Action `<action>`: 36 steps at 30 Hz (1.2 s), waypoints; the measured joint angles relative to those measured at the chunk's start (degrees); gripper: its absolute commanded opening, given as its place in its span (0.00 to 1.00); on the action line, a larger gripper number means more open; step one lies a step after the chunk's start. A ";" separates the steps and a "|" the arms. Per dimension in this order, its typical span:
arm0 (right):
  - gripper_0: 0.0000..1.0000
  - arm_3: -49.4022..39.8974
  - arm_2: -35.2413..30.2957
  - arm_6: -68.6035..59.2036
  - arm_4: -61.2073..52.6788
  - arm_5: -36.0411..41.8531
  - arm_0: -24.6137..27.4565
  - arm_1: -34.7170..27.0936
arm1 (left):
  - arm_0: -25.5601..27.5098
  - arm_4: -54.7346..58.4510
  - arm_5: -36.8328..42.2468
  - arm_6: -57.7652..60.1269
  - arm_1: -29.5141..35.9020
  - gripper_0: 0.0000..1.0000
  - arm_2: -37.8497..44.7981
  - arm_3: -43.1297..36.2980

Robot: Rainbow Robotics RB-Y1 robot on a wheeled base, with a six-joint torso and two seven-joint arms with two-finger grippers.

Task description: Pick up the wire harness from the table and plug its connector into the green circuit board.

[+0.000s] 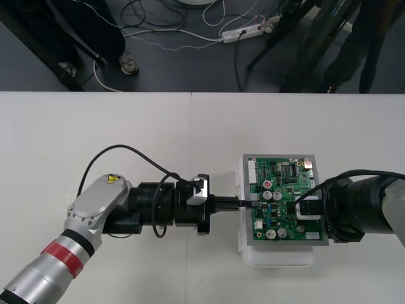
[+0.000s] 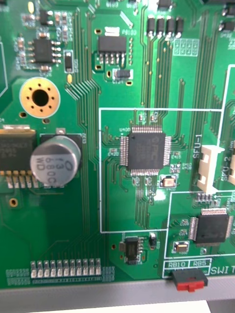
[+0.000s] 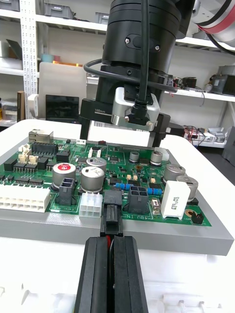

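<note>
The left gripper point(image 3: 111, 242) is pinching its fingers point(image 3: 95, 274) fully together on the wires just behind the wire harness's black plug point(image 3: 111, 221) and is holding it at the edge of the green circuit board point(image 1: 281, 190), right against a black header point(image 3: 112, 198); whether it is seated I cannot tell. The right gripper point(image 1: 307, 210) is standing over the board's opposite side. Insertion looks to be the step in hand, calling next for a straight, level push along the header's line.

This looks like a robotics or electronics lab. A plain white bench point(image 1: 126, 133) carries a bare green circuit board point(image 1: 281, 190). Beyond it, a dark floor point(image 1: 190, 69) is strewn with loose cables point(image 1: 149, 16), a white power strip point(image 1: 243, 31) and black stand legs point(image 1: 269, 49).
</note>
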 measured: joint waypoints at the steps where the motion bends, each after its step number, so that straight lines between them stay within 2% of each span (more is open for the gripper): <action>1: 1.00 0.00 0.00 0.00 0.02 -0.01 0.00 0.00 | 0.00 0.10 0.01 0.00 0.00 0.00 -0.04 0.02; 36: 1.00 -0.01 0.01 0.00 0.17 -0.04 0.00 0.02 | -0.37 0.85 -0.01 -0.01 -0.27 0.00 -0.84 0.19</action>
